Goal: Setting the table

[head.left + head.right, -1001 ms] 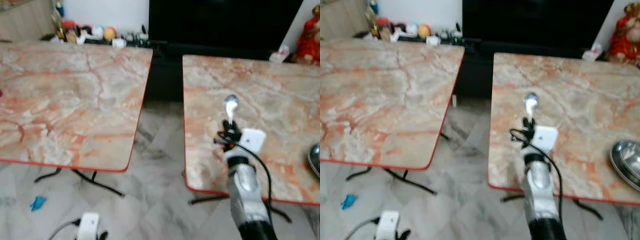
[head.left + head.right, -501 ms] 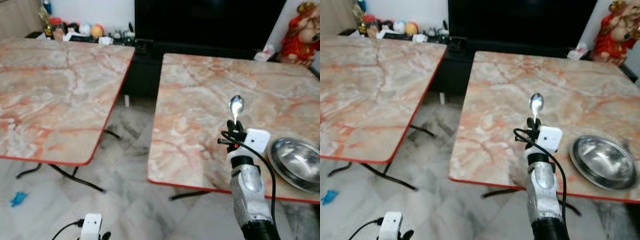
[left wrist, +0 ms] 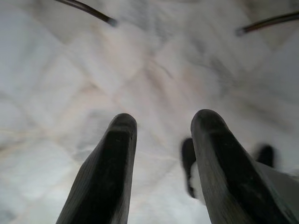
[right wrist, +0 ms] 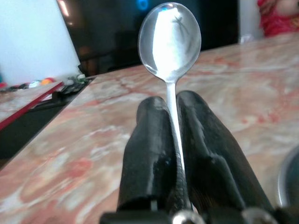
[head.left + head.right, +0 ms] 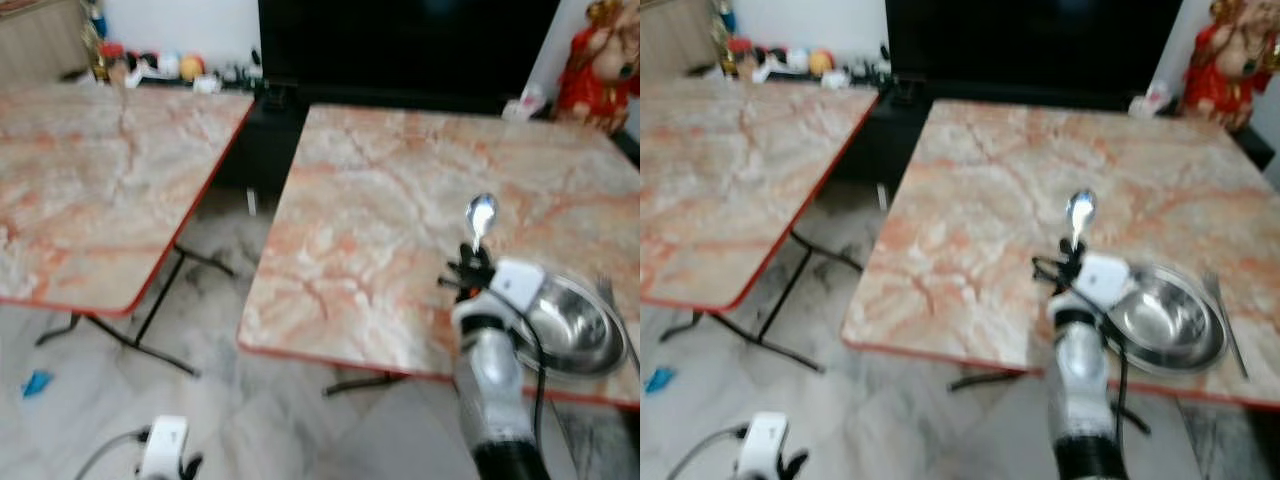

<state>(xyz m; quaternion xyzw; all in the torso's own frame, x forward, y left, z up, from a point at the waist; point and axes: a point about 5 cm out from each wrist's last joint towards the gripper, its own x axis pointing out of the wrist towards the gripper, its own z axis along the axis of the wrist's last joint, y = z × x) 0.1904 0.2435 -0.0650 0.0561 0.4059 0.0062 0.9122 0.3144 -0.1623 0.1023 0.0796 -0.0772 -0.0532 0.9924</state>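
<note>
silver spoon (image 4: 170, 37), orange-veined marble table (image 5: 380, 210)

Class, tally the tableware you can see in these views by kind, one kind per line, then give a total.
Spoons: 1, spoon held in the right end effector
Bowls: 1, steel bowl
Forks: 1, fork beside the bowl
Dishes: 1, wider steel dish under the bowl
Total: 4

I read even, bright indoor light in both head views, which are softened by motion blur throughout. The spoon (image 4: 170, 42) bowl shows strong glare and stays sharp; the background behind it is defocused. The floor (image 3: 149, 70) appears blurred and pale.
</note>
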